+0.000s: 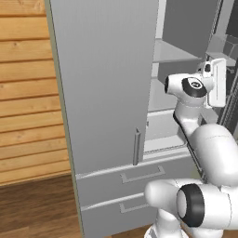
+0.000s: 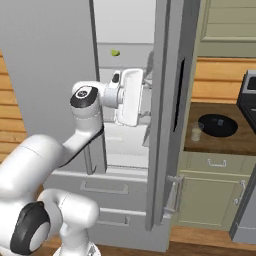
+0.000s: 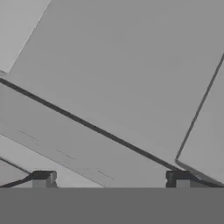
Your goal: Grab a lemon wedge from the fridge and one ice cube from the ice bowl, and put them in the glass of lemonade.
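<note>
Fridge (image 2: pixel 50 60) right door swung open; gripper (image 3: pixel 111 178) in front of the compartment, jaws spread wide, holding nothing. Lemon wedge (image 2: pixel 115 52) sits on an upper shelf, above and slightly left of the hand. Glass of lemonade (image 2: pixel 196 132) and ice bowl (image 2: pixel 217 124) wait on the counter to the right. Risk: raising the wide hand could clip the shelf edge or nudge the tiny wedge back out of reach.
</note>
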You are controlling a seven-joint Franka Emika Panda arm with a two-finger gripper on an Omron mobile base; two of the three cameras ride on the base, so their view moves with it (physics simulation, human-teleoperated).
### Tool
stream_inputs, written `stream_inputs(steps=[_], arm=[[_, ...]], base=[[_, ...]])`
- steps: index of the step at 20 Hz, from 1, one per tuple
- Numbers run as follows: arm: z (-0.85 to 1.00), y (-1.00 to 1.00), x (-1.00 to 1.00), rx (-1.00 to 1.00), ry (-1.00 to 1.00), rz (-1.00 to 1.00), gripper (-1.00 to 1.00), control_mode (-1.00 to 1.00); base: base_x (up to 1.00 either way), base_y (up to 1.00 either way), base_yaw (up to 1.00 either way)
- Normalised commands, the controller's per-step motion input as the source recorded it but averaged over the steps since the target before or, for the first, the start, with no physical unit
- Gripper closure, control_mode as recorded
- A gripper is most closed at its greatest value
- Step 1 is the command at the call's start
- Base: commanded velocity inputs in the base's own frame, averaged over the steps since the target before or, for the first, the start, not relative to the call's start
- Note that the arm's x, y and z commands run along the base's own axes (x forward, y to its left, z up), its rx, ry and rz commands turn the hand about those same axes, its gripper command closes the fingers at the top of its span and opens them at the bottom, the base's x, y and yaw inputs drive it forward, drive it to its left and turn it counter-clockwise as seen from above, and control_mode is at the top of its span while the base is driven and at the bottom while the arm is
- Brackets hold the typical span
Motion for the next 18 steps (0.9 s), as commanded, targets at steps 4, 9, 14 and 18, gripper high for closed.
stream_inputs(steps=[4,9,14,18], arm=[[0.0,-0.76,-0.07,-0.11,0.04,-0.19,-1.0,-1.0],[0.12,-0.23,-0.09,-0.06,0.0,-0.09,-1.0,-1.0],[0.38,0.32,-0.44,0.0,-0.16,0.0,-1.0,-1.0],[0.52,0.63,-0.41,0.0,-0.16,0.01,-1.0,-1.0]], base=[[0.0,0.0,0.0],[0.0,0.0,0.0],[0.0,0.0,0.0],[0.0,0.0,0.0]])
